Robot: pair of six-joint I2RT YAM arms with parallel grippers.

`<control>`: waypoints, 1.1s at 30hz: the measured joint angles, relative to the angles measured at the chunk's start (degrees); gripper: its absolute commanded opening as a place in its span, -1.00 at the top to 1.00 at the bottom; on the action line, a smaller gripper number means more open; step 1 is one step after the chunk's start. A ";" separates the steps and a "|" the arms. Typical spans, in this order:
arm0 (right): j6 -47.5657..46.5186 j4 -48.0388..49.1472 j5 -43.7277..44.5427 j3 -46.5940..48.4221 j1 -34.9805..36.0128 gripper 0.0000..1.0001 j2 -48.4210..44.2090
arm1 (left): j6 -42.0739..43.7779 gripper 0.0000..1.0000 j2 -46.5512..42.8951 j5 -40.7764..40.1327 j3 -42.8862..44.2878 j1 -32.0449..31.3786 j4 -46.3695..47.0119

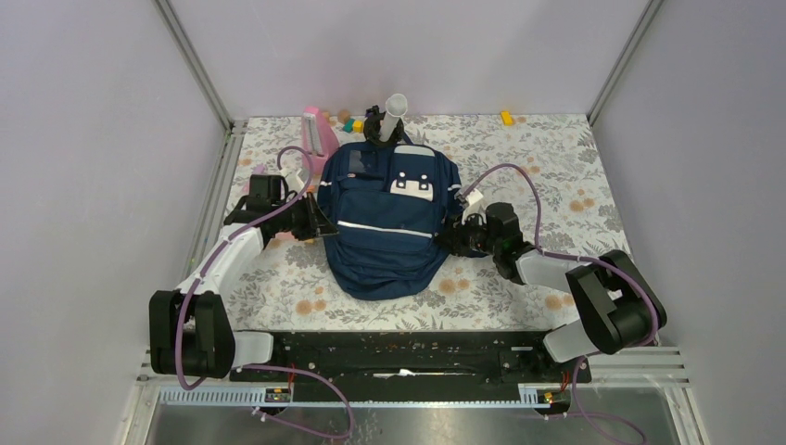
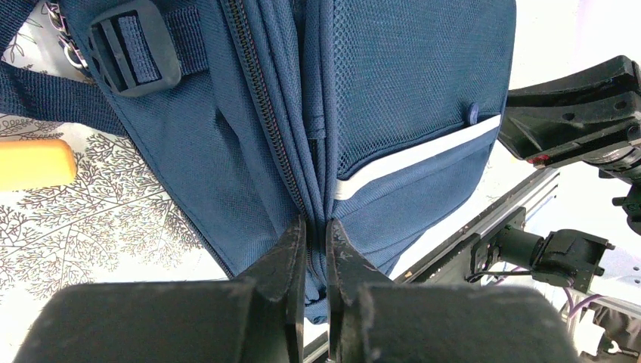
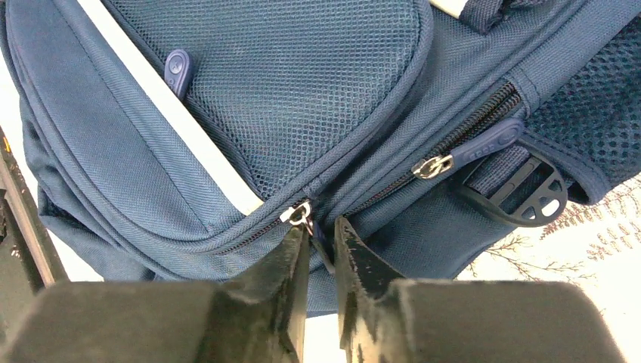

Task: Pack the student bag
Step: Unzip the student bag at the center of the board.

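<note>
The navy student bag (image 1: 385, 227) lies flat in the middle of the flowered mat, white-grey patches toward the far side. My left gripper (image 1: 324, 222) is at the bag's left edge, shut on a pinched fold of the bag's fabric (image 2: 316, 227) beside a zip line. My right gripper (image 1: 451, 238) is at the bag's right edge. In the right wrist view its jaws are closing on the dark pull tab (image 3: 321, 242) hanging from a silver zip slider (image 3: 297, 214). A second zip pull (image 3: 472, 150) lies further right.
A pink object (image 1: 320, 132), small coloured blocks (image 1: 352, 122) and a white tube in a dark holder (image 1: 391, 116) stand behind the bag. A yellow block (image 1: 506, 118) lies at the far right. An orange object (image 2: 34, 162) lies on the mat by the left gripper.
</note>
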 measured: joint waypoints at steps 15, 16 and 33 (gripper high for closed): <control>0.70 -3.82 12.20 -3.96 7.80 1.00 -9.53 | -4.59 1.00 -4.35 -0.24 -5.01 0.35 4.52; 0.74 -4.46 13.62 -4.15 8.76 1.00 -10.40 | -4.76 1.00 -4.79 -0.48 -5.29 0.35 4.85; 6.47 -17.27 29.27 -5.75 23.17 1.00 -21.05 | -7.56 1.00 -6.91 -1.77 -7.39 0.24 7.30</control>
